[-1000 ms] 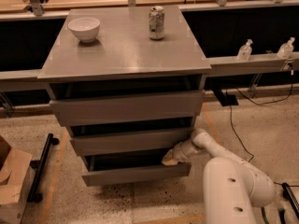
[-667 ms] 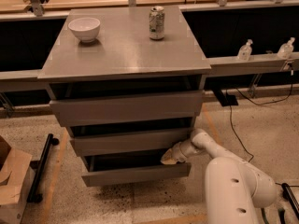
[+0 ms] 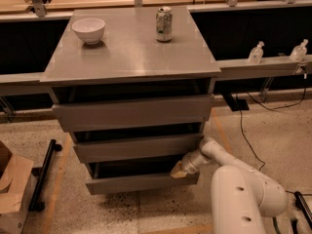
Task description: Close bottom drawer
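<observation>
The tan-tipped gripper [image 3: 181, 170] sits at the right top edge of the plain grey bottom drawer [image 3: 136, 183], which stands open and stretches left from it. I cannot tell whether the claw is open or closed. Best to push straight inward, nearer the middle, to avoid skewing. The cabinet has three drawers. Above the claw are one white bowl [image 3: 88, 29] and one drink can [image 3: 164, 23].

The white arm [image 3: 243, 196] bends at its elbow, forearm stretched leftward. Its gripper [image 3: 180, 170] sits low, pointing down-left.
</observation>
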Motion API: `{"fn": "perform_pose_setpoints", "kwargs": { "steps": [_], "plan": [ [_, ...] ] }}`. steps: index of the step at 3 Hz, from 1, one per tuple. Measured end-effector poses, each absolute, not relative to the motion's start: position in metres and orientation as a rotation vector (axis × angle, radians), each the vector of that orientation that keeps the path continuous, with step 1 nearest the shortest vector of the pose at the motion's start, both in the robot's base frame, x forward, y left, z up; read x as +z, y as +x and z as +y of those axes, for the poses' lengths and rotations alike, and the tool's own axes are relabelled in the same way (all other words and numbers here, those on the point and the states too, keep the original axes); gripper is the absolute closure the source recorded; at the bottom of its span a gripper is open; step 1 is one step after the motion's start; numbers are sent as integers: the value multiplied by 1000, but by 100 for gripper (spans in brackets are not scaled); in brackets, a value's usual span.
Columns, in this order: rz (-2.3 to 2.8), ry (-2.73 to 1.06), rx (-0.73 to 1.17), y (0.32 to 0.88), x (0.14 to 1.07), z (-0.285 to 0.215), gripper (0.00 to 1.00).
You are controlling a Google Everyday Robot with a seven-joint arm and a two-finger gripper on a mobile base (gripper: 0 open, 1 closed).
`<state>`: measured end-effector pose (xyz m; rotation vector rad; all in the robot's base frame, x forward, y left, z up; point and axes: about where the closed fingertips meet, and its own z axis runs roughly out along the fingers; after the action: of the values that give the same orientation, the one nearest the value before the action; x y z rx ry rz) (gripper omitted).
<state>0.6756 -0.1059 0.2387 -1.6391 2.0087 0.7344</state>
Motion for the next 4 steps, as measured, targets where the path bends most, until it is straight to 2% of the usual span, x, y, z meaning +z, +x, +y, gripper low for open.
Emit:
{"fn": "perform_pose_setpoints", "kwargs": {
  "steps": [2, 4],
  "plan": [
    [2326, -1526, 918, 596, 206, -153, 100],
    [2215, -1595, 834, 621, 174, -149, 100]
  ]
}}
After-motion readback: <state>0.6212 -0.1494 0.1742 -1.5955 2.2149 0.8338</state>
